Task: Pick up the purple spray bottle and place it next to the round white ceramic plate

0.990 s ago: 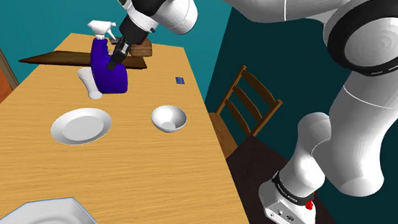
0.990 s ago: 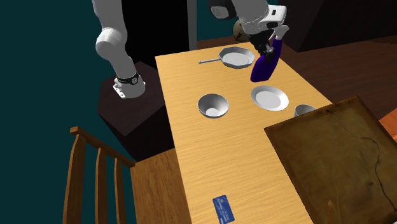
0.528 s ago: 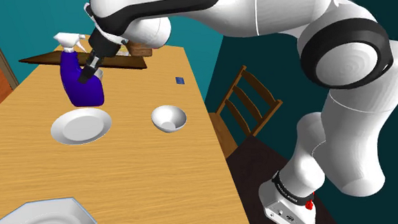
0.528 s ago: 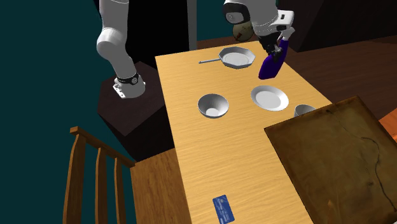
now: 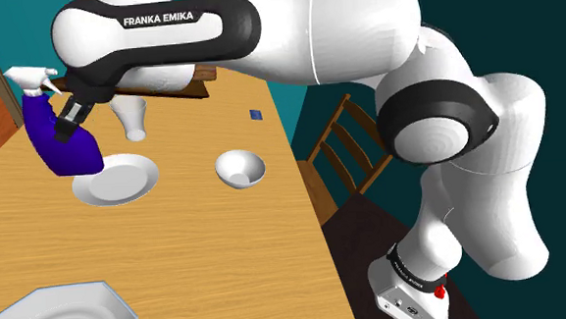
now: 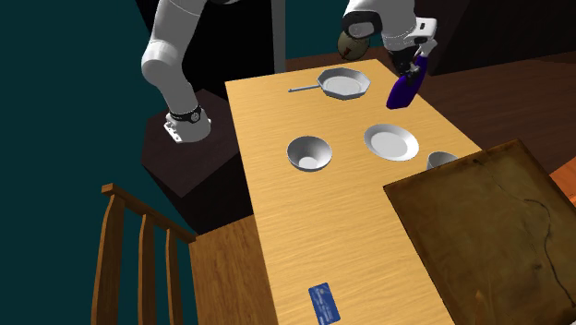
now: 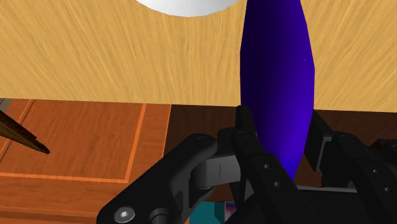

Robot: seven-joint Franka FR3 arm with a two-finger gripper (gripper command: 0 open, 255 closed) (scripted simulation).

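Observation:
The purple spray bottle (image 5: 62,144) with a white trigger head hangs tilted in the air, clasped near its neck by my black gripper (image 5: 70,122). It is just beyond the left rim of the round white plate (image 5: 116,179) in the shoulder view, over the table's edge. In the second exterior view the bottle (image 6: 403,90) and gripper (image 6: 410,63) are above the table's far right corner, between the pan (image 6: 343,85) and the plate (image 6: 390,142). In the wrist view the gripper (image 7: 278,130) squeezes the bottle (image 7: 277,76) between both fingers, with the plate's rim (image 7: 191,5) ahead.
A white bowl (image 5: 239,168) sits to the right of the plate and a white vase (image 5: 132,116) behind it. An octagonal pan (image 5: 52,316) lies near the front edge. A brown board (image 6: 489,231), a small blue card (image 6: 324,302) and a wooden chair (image 5: 344,146) are nearby.
The arm has swung the held bottle toward the shoulder view's left, from in front of the vase, past the plate's back rim, out to the table's left edge.

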